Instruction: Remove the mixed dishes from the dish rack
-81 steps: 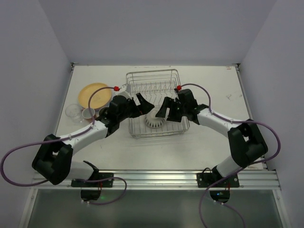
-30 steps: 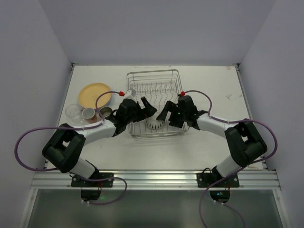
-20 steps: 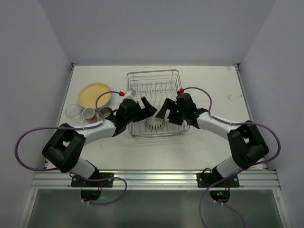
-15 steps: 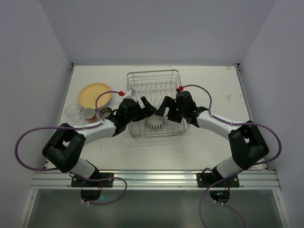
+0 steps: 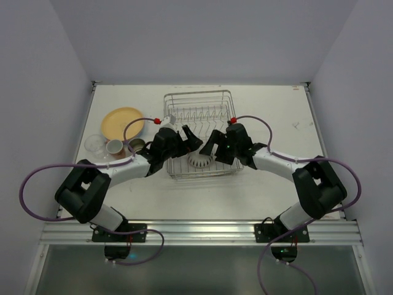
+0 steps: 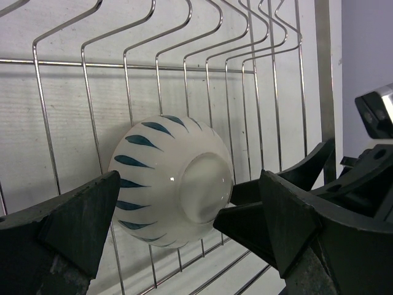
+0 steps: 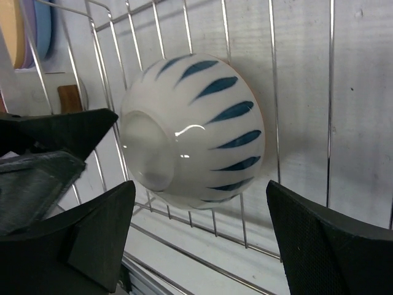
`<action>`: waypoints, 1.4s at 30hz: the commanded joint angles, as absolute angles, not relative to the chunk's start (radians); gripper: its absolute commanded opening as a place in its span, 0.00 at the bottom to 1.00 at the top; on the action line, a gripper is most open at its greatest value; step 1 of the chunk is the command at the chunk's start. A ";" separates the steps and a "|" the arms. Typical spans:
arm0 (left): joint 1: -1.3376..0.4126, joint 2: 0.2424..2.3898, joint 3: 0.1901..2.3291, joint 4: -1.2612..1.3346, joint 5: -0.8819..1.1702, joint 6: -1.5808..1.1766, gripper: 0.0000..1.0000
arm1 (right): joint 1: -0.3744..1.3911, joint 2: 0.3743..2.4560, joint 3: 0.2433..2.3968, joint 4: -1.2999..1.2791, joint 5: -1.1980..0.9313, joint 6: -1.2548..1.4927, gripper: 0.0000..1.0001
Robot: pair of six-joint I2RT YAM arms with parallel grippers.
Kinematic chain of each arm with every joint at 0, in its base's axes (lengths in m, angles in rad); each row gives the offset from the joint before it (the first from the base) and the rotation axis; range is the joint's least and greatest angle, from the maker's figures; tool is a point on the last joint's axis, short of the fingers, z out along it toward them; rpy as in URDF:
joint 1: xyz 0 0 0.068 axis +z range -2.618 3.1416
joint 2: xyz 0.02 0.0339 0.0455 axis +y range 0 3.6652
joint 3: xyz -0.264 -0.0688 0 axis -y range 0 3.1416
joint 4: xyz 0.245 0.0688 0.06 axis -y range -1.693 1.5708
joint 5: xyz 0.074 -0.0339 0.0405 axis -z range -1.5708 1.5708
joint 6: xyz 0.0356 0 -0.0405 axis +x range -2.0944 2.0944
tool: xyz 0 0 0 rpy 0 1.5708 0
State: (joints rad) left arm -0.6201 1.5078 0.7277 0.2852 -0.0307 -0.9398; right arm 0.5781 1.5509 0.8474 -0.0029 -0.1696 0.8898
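A white ribbed bowl [image 5: 200, 160] with blue stripes lies upside down in the near part of the silver wire dish rack [image 5: 198, 93]. My left gripper [image 5: 188, 142] stands open at its left, and my right gripper [image 5: 214, 146] open at its right. In the left wrist view the bowl [image 6: 172, 181] sits between the spread fingers of the left gripper [image 6: 184, 230], untouched. The right wrist view shows the bowl [image 7: 193, 132] just beyond the open right gripper [image 7: 202, 236]. The rack's plate prongs [image 6: 184, 67] stand bare.
On the table left of the rack lie a yellow-orange plate [image 5: 121, 123], a clear glass [image 5: 94, 144], a pink mug [image 5: 114, 147] and a brown cup [image 5: 136, 145]. Each gripper's fingers reach close to the other's over the bowl.
Since the earliest frame both grippers have come lower over the bowl. In the last second the left held still; the right shifted slightly, its fingers narrowing a touch.
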 commanded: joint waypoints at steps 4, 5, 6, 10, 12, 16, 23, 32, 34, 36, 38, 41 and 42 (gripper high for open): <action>-0.620 1.516 0.753 0.287 -0.052 -0.930 1.00 | 0.588 1.523 0.796 0.072 -0.132 0.976 0.89; -0.620 1.516 0.752 0.287 -0.054 -0.930 1.00 | 0.589 1.526 0.796 0.075 -0.130 0.979 0.89; -0.620 1.516 0.752 0.287 -0.052 -0.931 1.00 | 0.588 1.532 0.790 0.081 -0.129 0.983 0.89; -0.620 1.516 0.752 0.290 -0.049 -0.933 1.00 | 0.588 1.558 0.759 0.144 -0.152 1.029 0.89; -0.620 1.516 0.752 0.290 -0.051 -0.933 1.00 | 0.588 1.569 0.736 0.196 -0.158 1.051 0.88; -0.620 1.519 0.753 0.295 -0.048 -0.933 1.00 | 0.588 1.604 0.721 0.252 -0.172 1.098 0.88; -0.620 1.532 0.753 0.308 -0.038 -0.937 1.00 | 0.591 1.595 0.652 0.342 -0.114 1.137 0.87; -0.620 1.568 0.747 0.325 -0.018 -0.948 1.00 | 0.592 1.600 0.606 0.449 -0.100 1.155 0.84; -0.620 1.568 0.744 0.325 -0.023 -0.946 1.00 | 0.591 1.597 0.606 0.449 -0.100 1.149 0.81; -0.620 1.569 0.742 0.325 -0.025 -0.946 1.00 | 0.591 1.591 0.598 0.463 -0.101 1.141 0.74; -0.620 1.575 0.744 0.325 -0.025 -0.946 1.00 | 0.591 1.588 0.589 0.475 -0.101 1.138 0.71; -0.620 1.583 0.749 0.327 -0.020 -0.950 1.00 | 0.592 1.580 0.568 0.512 -0.095 1.135 0.71; -0.620 1.585 0.747 0.333 -0.018 -0.951 1.00 | 0.592 1.582 0.561 0.524 -0.092 1.134 0.71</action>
State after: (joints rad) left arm -0.6220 1.5616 0.7330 0.3275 -0.0124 -0.9394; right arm 0.5957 1.5959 0.5957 0.4812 -0.1436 1.1141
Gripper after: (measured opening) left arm 0.997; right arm 0.733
